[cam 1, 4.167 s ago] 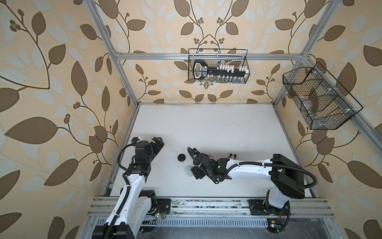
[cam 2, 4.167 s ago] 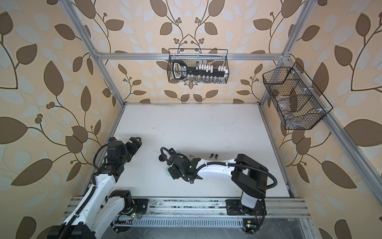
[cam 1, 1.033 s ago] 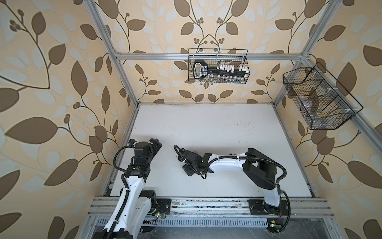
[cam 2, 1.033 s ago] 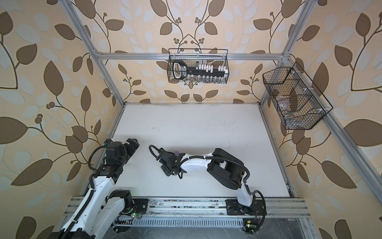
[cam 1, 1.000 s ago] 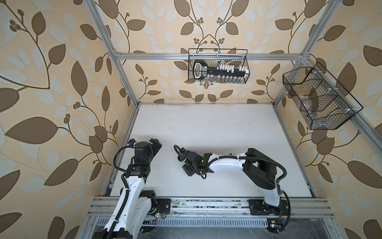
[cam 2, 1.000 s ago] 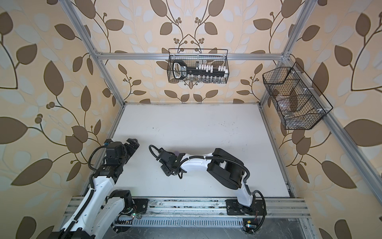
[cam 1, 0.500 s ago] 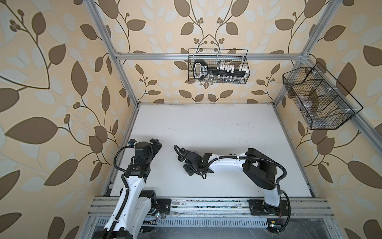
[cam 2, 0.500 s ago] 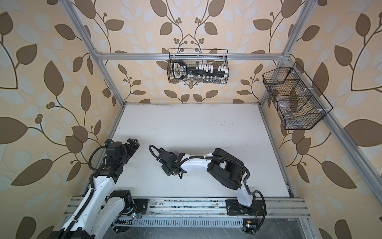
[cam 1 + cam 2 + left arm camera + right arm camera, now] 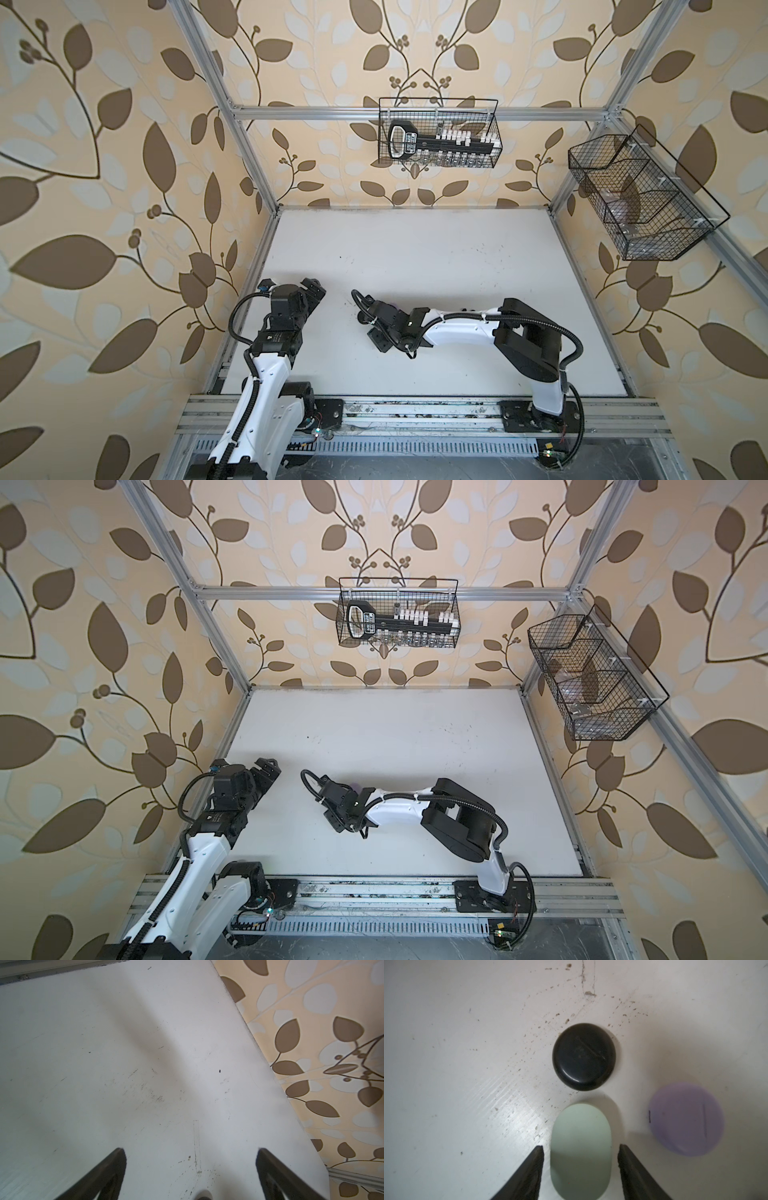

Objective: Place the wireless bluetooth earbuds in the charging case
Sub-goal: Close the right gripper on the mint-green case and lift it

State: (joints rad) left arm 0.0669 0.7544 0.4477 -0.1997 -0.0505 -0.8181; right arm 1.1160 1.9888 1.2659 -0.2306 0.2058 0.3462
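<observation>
Toward the front of the table point(image 9: 415, 257), the right gripper point(image 9: 581, 1147) straddles the mint charging case point(image 9: 580, 1126) with jaws apart, the case's end cut off, black case point(image 9: 584, 1056) and blurred lavender case point(image 9: 686, 1119) close by, earbuds too small to spot, left gripper point(image 9: 190, 1151) gaping wide.

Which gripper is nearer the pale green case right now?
Right. The right gripper straddles the pale green case, a jaw on either side. The left gripper hangs open over bare table near its left edge, well away.
</observation>
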